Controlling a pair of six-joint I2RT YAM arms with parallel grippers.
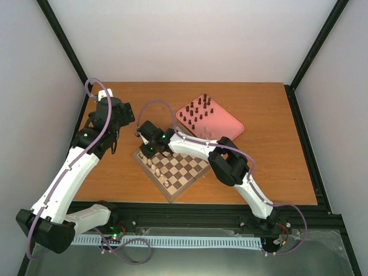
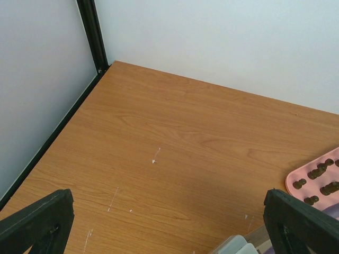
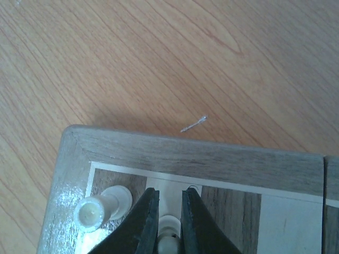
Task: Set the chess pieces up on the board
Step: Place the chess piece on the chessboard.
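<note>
1. The board (image 1: pixel 184 170) lies turned at an angle on the desk (image 1: pixel 259 172), near the middle and just in front of the arms.
2. The right tool (image 3: pixel 170 191) reaches across to the board's far-left corner. Its jaws are narrow, pinched on a cream piece (image 3: pixel 168 242) over the pale square next to the corner square.
3. Whether that piece rests on the square or hangs just above it cannot be told from the wrist view.
4. Just left of the jaws, a second cream piece (image 3: pixel 100 210) stands in the dark corner square, apart from the fingers (image 3: pixel 144 222).
5. More cream pieces (image 1: pixel 158 172) stand in a line along the board's left edge.
6. The dark pieces (image 1: pixel 198 112) stand upright in rows on the pink tray (image 1: pixel 233 131), which lies on the desk beyond the board, slightly to the right of it.
7. The left tool (image 2: pixel 168 203) hangs above bare desk to the far left of the board. Its jaws are spread wide and hold nothing.
8. In the left wrist view a corner of the pink tray shows at the right edge, with a few dark pieces on it.
</note>
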